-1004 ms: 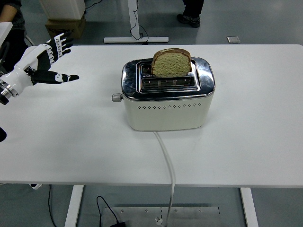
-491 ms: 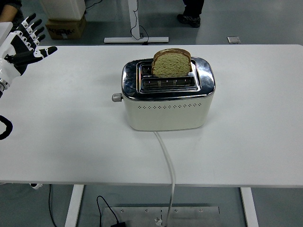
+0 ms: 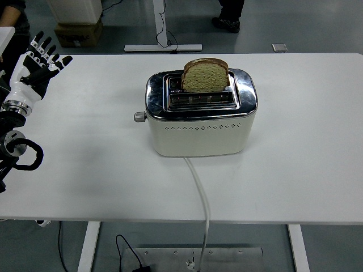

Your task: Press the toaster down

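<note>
A cream toaster (image 3: 199,122) with a shiny chrome top stands in the middle of the white table (image 3: 306,141). A slice of brown bread (image 3: 205,75) sticks up out of its rear slot; the front slot is empty. The toaster's lever knob (image 3: 138,117) juts from its left end, in the raised position. My left hand (image 3: 38,62) hovers at the table's far left edge, fingers spread and holding nothing, well away from the lever. The right arm does not show.
A white power cord (image 3: 199,192) runs from the toaster's front over the table's near edge. Beyond the table are a cardboard box (image 3: 76,31), a stand's base (image 3: 163,47) and a person's shoes (image 3: 226,22).
My left hand drew back from over the table toward the left edge, then turned upright with the forearm now showing lower at the left. The toaster and bread have not moved.
</note>
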Controlling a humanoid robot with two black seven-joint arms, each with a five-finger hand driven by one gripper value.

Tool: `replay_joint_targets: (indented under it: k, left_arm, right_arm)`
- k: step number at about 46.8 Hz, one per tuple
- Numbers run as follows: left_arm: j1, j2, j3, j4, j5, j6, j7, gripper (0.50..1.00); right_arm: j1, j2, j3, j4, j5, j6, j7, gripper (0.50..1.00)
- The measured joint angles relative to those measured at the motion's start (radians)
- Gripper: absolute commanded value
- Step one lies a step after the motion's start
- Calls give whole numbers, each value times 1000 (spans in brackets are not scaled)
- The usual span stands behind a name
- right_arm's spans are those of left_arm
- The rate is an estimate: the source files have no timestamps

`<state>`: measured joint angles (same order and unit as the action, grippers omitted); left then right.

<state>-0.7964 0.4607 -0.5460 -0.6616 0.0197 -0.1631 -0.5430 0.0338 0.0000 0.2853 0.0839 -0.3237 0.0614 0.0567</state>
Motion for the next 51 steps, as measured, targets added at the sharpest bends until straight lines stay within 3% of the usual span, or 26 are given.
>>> replay_joint_targets:
  k: [11,23,30,51]
  left_arm:
    - [0,-30,-1,3,-55,-4,1,1000]
    - [0,-100,-2,82,-142,-5,8,1000]
    - [1,-103,-3,85,-165,-7,32,1000]
    - [-3,-105,-6,85,-171,-44,32,1000]
  right_arm:
    - [0,0,0,0,0,0,0,998]
    - [0,0,0,0,0,0,0,998]
    - [0,0,0,0,0,0,0,998]
    - [4,0,-2,1,-3,2,-2,998]
